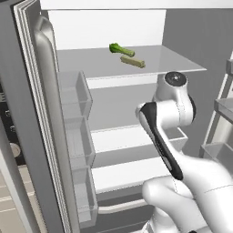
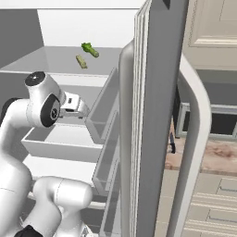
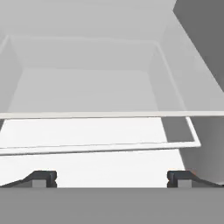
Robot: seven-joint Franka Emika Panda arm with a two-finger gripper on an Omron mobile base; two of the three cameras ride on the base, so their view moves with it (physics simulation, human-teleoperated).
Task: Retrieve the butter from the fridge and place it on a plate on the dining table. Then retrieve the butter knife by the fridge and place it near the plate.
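— Fingers (image 3: pixel 43 177): spread as wide as they go, nothing between them, nothing gripped. Gripper (image 3: pixel 112 179) pointed into the fridge (image 1: pixel 27 136), facing a pale open bin (image 3: pixel 131 87) on a white shelf.

— And the butter?

— Up on the grey upper shelf (image 1: pixel 173 61), well above the hand. Butter (image 1: pixel 132 61) lying flat, a slim pale stick, just beside a green leafy vegetable (image 1: pixel 121 49) (close, though contact hard to judge). Same pair seen from the right base view: butter (image 2: pixel 81 61) nearer the front, vegetable (image 2: pixel 90 49) behind it.

— Fridge doors?

— Both swung open. Left door with three clear door bins (image 1: pixel 75 136) stacked down its inner face; long curved pale handle (image 2: pixel 196 134) on the right door.

— Knife anywhere?

— Butter knife (image 2: pixel 172 142), small and dark, past the right door's edge on the marbled counter (image 2: pixel 208 157), apart from the arm.

— Hand position from outside?

— Gripper (image 2: pixel 85 110) at mid-fridge height, above a white drawer (image 2: pixel 60 139), below the butter's shelf.
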